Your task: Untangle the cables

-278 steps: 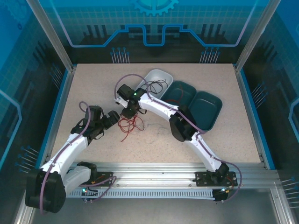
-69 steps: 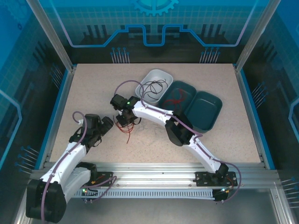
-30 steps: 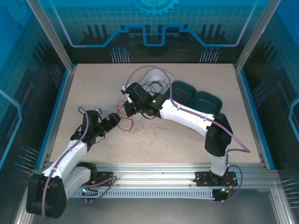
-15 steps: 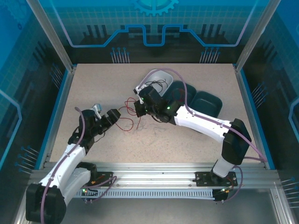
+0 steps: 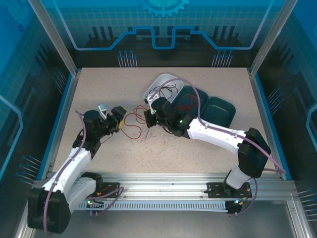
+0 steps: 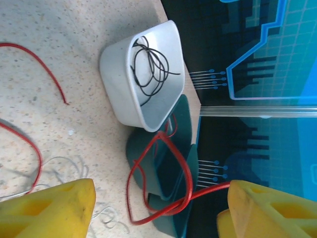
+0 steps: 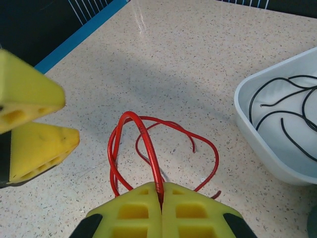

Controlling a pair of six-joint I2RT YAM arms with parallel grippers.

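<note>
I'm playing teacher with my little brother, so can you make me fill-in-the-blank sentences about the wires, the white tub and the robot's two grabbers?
1. The coiled thin cable lying in the white plastic tray is ___ in colour.
2. The looped thin cable pinched by the right gripper is ___ in colour.
3. The left gripper has its yellow jaws spread wide ___.

Missing words: black; red; open.
</note>
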